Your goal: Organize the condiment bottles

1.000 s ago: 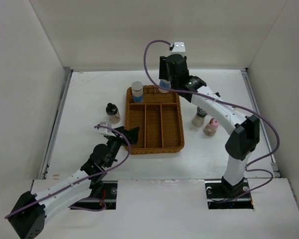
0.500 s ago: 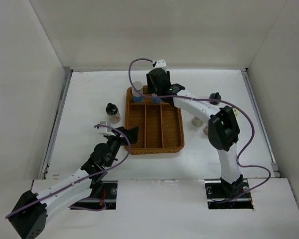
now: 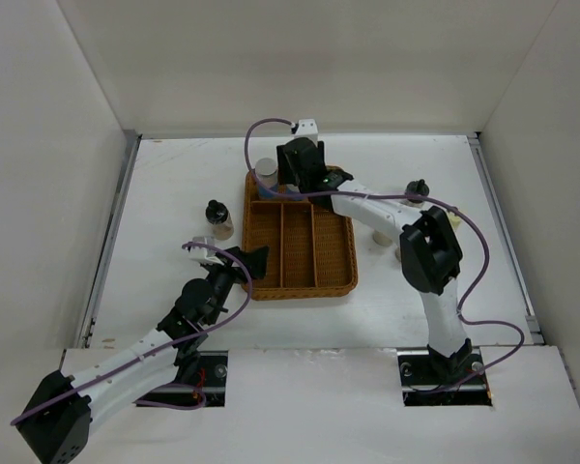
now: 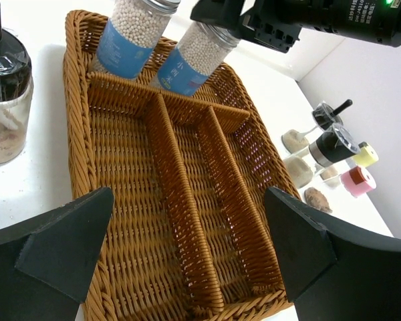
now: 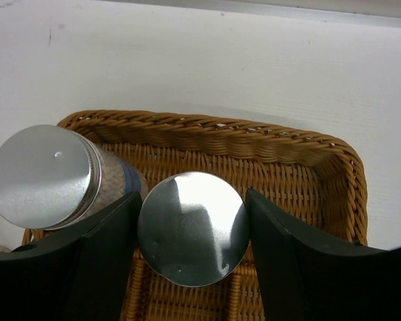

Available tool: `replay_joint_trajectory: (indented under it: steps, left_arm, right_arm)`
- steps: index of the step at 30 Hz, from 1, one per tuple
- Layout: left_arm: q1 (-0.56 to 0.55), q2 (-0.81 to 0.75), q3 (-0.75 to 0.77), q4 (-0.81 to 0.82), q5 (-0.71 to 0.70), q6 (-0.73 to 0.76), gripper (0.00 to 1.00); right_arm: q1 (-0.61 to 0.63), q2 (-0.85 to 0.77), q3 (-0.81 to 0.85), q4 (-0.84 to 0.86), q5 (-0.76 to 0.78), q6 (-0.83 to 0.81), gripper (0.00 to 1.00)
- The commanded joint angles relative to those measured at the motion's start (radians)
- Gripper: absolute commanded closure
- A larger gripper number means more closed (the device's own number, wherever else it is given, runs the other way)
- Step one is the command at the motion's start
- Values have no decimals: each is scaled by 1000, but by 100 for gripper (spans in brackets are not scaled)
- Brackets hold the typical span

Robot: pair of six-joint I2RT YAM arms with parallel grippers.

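At the wicker tray [image 5: 301, 152], the right gripper [image 5: 191, 235] clasps a silver-capped jar [image 5: 192, 217].

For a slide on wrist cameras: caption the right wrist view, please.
Right gripper holds a silver-capped jar in the far compartment of the wicker tray, beside a second silver-capped jar.

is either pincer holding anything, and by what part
The right pincer holds a silver-capped jar by the sides of its cap. The left pincer is open and empty.
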Motion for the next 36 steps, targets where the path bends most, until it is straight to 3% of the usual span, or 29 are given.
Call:
replay_joint_trajectory:
  steps: [1, 9, 15, 17, 21, 23, 26, 29, 31, 36]
  left_arm:
    - [3, -19, -7, 43, 11, -9, 0]
    - [-4, -50, -4, 15, 17, -10, 0]
    - [-12, -116, 2, -45, 11, -12, 0]
    - [-9, -123, -1, -54, 8, -17, 0]
    - [-14, -105, 13, -71, 10, -37, 0]
    - [-15, -87, 13, -59, 11, -40, 0]
    - [-15, -76, 12, -59, 22, -46, 0]
    - [-11, -77, 9, -51, 22, -47, 0]
    - [-6, -65, 9, -53, 25, -52, 0]
    - [-9, -64, 7, -43, 27, -55, 0]
  right_arm:
    - [22, -44, -4, 123, 25, 11, 27]
    - [34, -232, -99, 139, 32, 8, 13]
    - [34, -488, -338, 154, 76, 5, 13]
    - [34, -583, -454, 165, 90, 0, 19]
    - [-23, -751, -654, 133, 140, 10, 52]
    - [-61, -820, -717, 87, 157, 16, 55]
    - [-110, -891, -784, 10, 150, 22, 45]
    - [-156, -914, -815, -71, 125, 34, 19]
    - [-191, -921, -838, -100, 115, 65, 8]
    - [-241, -895, -861, -110, 38, 74, 1]
